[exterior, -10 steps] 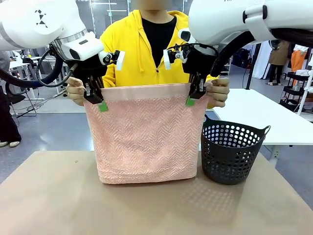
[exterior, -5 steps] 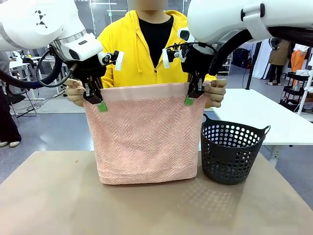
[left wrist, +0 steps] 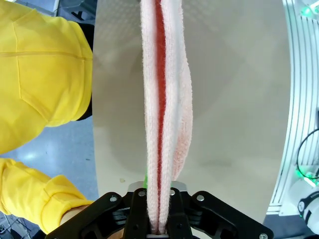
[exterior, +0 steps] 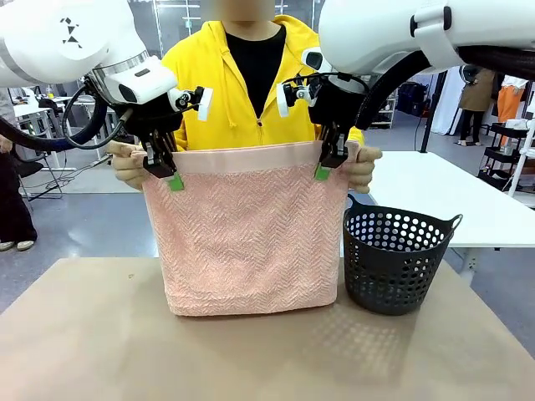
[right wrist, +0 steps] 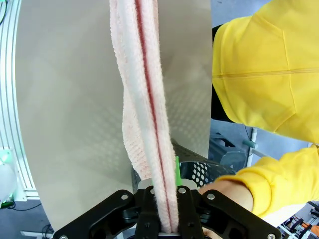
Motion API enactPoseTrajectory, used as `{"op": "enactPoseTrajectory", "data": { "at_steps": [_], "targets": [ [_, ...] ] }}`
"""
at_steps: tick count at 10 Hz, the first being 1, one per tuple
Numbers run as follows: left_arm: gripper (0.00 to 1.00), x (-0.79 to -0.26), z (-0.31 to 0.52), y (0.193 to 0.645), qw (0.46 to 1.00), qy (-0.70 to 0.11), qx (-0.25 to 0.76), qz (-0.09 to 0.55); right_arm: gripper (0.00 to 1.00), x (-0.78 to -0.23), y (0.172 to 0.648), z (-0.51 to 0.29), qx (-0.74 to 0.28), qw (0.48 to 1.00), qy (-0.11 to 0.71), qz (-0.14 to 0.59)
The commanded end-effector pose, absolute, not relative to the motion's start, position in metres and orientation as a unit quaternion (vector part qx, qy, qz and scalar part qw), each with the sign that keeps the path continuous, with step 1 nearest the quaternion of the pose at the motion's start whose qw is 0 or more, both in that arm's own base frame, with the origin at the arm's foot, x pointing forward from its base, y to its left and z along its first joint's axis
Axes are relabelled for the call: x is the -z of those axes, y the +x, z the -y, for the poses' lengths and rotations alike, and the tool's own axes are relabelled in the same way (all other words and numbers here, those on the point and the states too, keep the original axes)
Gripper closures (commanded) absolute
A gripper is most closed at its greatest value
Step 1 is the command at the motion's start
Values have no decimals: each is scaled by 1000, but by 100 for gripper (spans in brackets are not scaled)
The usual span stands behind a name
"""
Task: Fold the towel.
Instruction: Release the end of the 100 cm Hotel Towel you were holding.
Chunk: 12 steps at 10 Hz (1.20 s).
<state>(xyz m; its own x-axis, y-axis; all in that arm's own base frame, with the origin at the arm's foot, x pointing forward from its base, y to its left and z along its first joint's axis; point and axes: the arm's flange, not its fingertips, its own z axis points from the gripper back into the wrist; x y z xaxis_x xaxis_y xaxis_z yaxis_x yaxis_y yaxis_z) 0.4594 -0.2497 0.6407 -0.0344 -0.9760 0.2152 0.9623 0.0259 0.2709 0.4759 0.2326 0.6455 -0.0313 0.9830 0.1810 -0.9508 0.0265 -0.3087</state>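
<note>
"Front view: left gripper (exterior: 170, 174) and right gripper (exterior: 328, 164) each clamped on a top corner of the towel (exterior: 251, 234); it hangs doubled, lower edge on the table (exterior: 84, 334); risk?"

"A layer could slip out if the arms pull apart or the person's hands (exterior: 127, 164) tug; drifting right, it may snag the basket (exterior: 393, 259)."

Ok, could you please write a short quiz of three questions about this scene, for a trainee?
1. True or false: the left gripper and the right gripper are both shut on the towel.
2. On which side of the towel does the basket stand, the robot's left or right?
3. The towel is: A in the basket; B held up by its top corners; C rolled up.
Key: 1 true; 2 right; 3 B.
</note>
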Motion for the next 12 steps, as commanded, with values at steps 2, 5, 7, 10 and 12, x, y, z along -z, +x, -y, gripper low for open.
{"op": "enactPoseTrajectory", "data": {
  "at_steps": [2,5,7,10,12],
  "targets": [
    [100,-641,249,460,695,19,698,174,100,-646,476,-230,-695,695,-50,177],
    [100,-641,249,460,695,19,698,174,100,-646,476,-230,-695,695,-50,177],
    [100,-641,249,460,695,19,698,174,100,-646,476,-230,-695,695,-50,177],
    [100,-641,249,460,695,19,698,174,100,-646,476,-230,-695,695,-50,177],
    [100,-641,249,460,695,19,698,174,100,-646,476,-230,-695,695,-50,177]
  ]
}}
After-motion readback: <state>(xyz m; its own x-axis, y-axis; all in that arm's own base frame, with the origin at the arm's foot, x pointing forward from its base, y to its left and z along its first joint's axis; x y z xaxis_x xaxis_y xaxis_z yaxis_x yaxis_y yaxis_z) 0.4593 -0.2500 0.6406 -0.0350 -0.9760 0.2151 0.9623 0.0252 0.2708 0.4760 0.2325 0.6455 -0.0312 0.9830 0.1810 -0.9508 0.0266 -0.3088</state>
